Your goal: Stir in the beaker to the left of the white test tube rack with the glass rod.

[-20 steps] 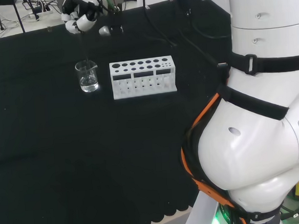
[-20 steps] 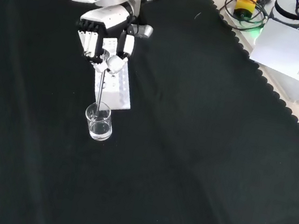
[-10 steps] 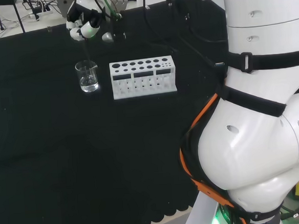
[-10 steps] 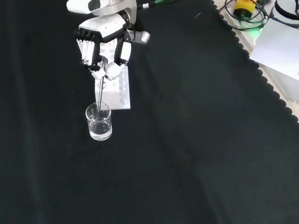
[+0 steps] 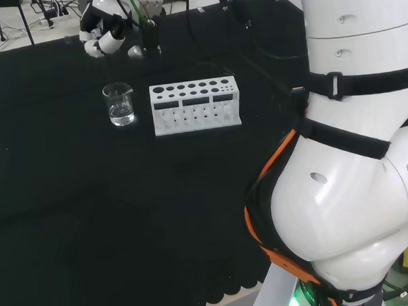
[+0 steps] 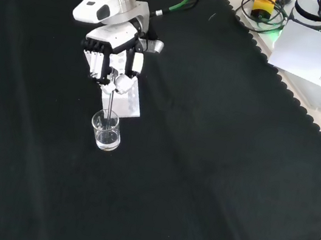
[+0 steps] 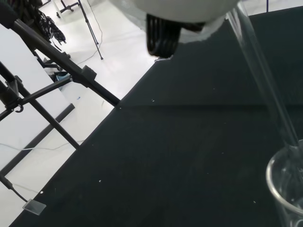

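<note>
The small clear glass beaker, holding a little clear liquid, stands on the black-clothed tabletop just left of the white test tube rack in the head view. The thin clear glass rod reaches down into its mouth and is pinched between the curled fingers of the black and white hand above. The beaker is light and unsupported, so it could be tipped or slid by a sideways sweep against its wall. The smooth rod could slip if it is pressed against the beaker's bottom.
</note>
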`<state>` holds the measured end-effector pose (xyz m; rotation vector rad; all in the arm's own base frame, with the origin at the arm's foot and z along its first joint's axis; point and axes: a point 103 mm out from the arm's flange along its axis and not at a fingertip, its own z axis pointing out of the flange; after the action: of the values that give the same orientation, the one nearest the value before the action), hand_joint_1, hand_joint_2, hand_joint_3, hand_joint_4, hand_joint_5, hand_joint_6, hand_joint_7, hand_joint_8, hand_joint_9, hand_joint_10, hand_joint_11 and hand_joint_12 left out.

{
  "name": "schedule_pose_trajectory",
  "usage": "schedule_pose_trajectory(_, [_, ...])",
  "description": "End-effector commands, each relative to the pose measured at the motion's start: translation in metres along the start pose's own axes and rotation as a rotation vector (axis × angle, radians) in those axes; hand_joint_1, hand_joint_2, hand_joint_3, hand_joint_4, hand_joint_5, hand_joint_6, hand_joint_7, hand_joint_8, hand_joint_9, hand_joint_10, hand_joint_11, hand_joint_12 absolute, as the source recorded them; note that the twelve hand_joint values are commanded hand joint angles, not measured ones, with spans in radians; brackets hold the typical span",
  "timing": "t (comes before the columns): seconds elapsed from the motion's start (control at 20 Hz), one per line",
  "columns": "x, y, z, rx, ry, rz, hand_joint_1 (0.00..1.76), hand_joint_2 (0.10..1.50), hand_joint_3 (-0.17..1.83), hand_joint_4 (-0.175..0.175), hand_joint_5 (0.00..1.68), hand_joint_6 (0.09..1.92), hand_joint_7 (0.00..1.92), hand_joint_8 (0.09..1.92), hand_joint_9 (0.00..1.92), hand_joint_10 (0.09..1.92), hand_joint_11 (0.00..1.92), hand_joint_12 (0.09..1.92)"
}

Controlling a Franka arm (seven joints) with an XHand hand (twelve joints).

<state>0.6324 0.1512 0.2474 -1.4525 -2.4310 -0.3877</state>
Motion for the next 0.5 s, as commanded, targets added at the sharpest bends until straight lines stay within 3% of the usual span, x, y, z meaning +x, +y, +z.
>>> schedule_pose_trajectory(0.05, [0.0,0.01,0.005,-0.007,0.002,0.005,1.31,0.69,0.75,-0.175,1.09,0.75,1.15,1.21,1.68,0.84,1.65,0.7])
schedule_pose_trajectory(0.5, [-0.022,0.009,-0.005,-0.026,-0.015,0.037,1.31,0.69,0.75,-0.175,1.09,0.75,1.15,1.21,1.68,0.84,1.65,0.7])
